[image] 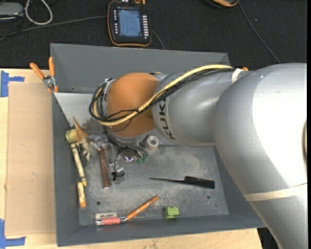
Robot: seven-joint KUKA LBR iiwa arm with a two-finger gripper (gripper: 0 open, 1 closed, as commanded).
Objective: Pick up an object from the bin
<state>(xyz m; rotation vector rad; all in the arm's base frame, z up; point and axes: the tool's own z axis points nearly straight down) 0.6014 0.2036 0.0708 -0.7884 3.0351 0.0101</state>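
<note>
Arm [249,139]: hazard, as judged: going down into the crowded left side may nudge neighbours or pinch two things at once. It reaches in from the right, orange-capped wrist [129,105] bent downward.
Bin [140,61]: grey metal.
Gripper [115,165]: low over the left floor; spread or pressed together cannot be told.
Yellow rod [78,162]: along the left wall.
Brown stick [104,171]: just beside the gripper, the nearest thing.
</note>
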